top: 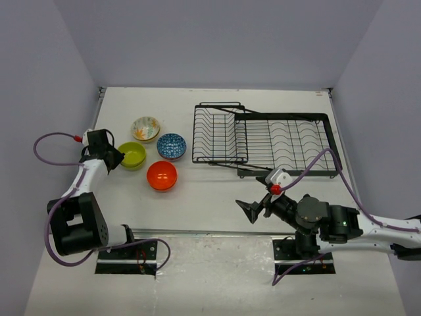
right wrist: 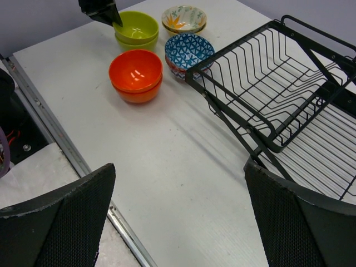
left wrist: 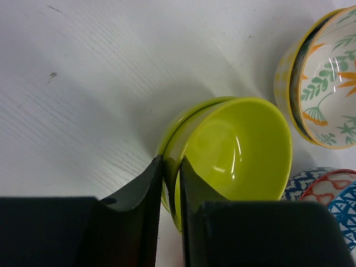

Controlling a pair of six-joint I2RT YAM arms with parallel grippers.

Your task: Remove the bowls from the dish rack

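**Top view:** The dish rack point(top: 289, 117) is seen with no bowls in it. Its long axis lies left to right across the counter point(top: 217, 197), raised basket at the left end. Four bowl stacks are grouped left of it, mouths up. The left end effector point(top: 118, 158) is placed at the rim of the lime green bowl point(top: 133, 155). The right end effector point(top: 253, 209) is held in front of the rack, touching nothing.

**Left wrist view:** The lime rim is straddled closely by the fingers. Whether it is pinched or slack cannot be told. The bowl is nested upright in a second lime bowl.

**Right wrist view:** The fingers are spread wide, nothing between them.

**Judgement:** The set-down of the last bowl is taken to be in hand. A full release and a straight lift are called for next, so the stack is not dragged.
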